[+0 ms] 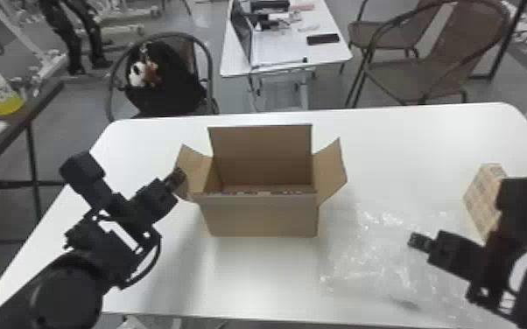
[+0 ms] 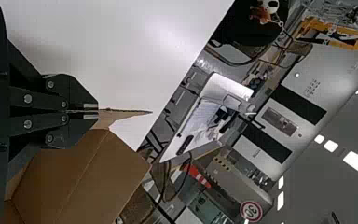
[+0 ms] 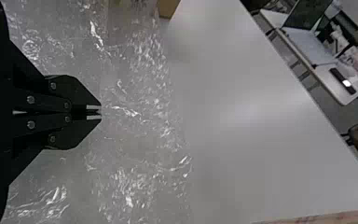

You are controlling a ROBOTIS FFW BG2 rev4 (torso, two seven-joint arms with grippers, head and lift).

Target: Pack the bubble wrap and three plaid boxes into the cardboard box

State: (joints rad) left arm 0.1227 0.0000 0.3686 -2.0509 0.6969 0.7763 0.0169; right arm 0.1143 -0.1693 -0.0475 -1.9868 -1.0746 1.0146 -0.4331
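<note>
My left gripper [image 1: 180,176] is at the outer edge of the left flap of the open cardboard box [image 1: 258,216]. In the left wrist view, that gripper [image 2: 98,111] is shut with the flap [image 2: 121,115] pinched between its fingertips. Clear bubble wrap [image 1: 363,258] lies spread over the table, right of the box. Over it stands my right gripper [image 1: 414,240]. The right wrist view has this gripper [image 3: 99,112] with its fingers together, above the bubble wrap [image 3: 135,154]. Plaid boxes [image 1: 480,197] stand at the right, partly behind the right arm.
The white table [image 1: 407,144] has its far edge behind the box. The box's back flap [image 1: 261,151] stands up and its right flap [image 1: 332,175] leans outward. Beyond the table are chairs [image 1: 424,70] and a smaller table [image 1: 284,61].
</note>
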